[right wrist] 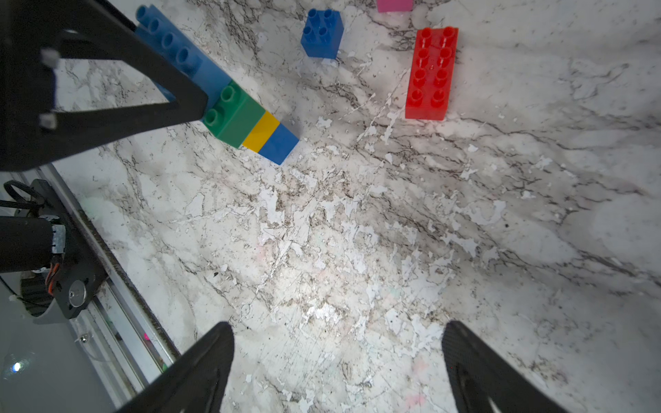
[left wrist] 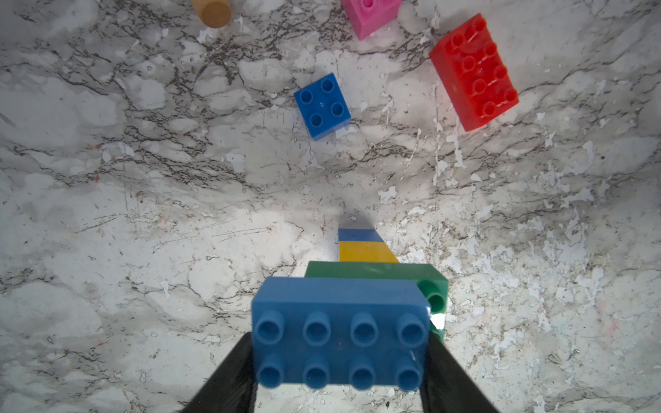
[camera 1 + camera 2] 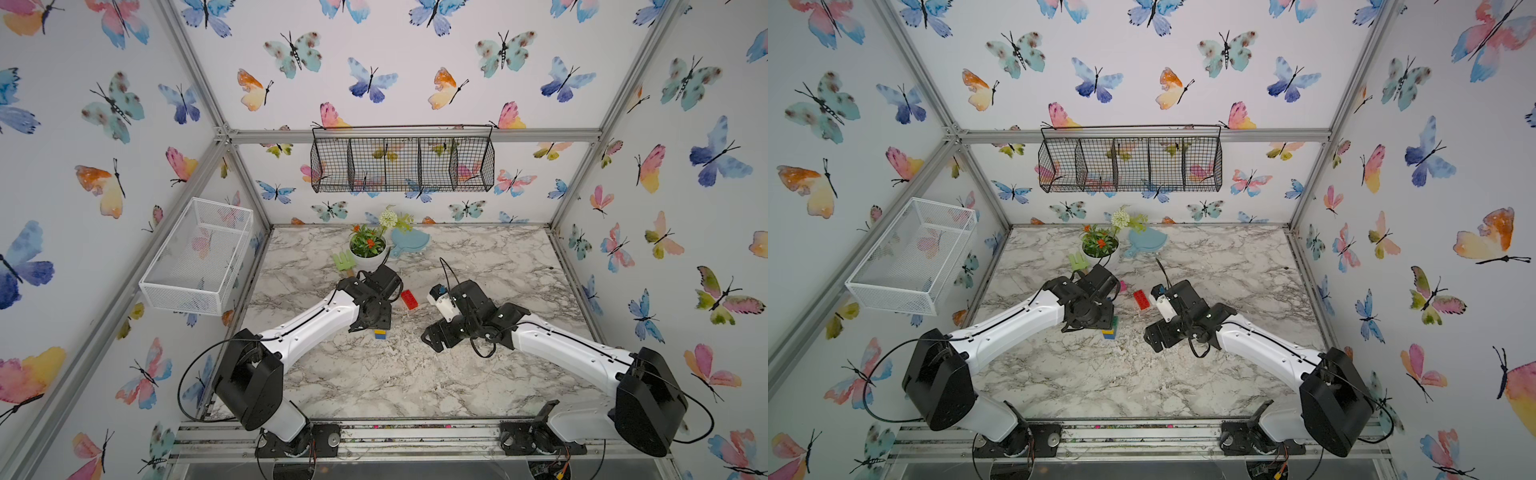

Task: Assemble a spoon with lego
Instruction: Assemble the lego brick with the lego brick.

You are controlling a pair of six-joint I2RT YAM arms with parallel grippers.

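Left hand [image 2: 339,361] is clamped on the light-blue brick [image 2: 339,321], one black finger [image 2: 229,379] pressed against each short end. That brick tops the half-built spoon [image 1: 250,121]. Under it sits the green brick [image 2: 432,286], offset so that two of its studs show, then the yellow brick [image 2: 365,252] and a dark-blue base brick [image 2: 357,235], whose lower end meets the marble worktop [image 1: 357,232].

Farther back on the worktop lie three loose pieces, all apart from each other: a small dark-blue brick [image 2: 322,105], studs up; the long red brick [image 2: 474,71], between the two arms in both top views; and the pink brick [image 2: 370,14], mostly hidden.

Right hand [image 1: 338,361] hangs over bare worktop with its jaws spread wide and nothing between them.

Near the back wall stand a flower pot [image 3: 368,253], a green rake [image 3: 344,262] and a pale-blue dish [image 3: 409,243].
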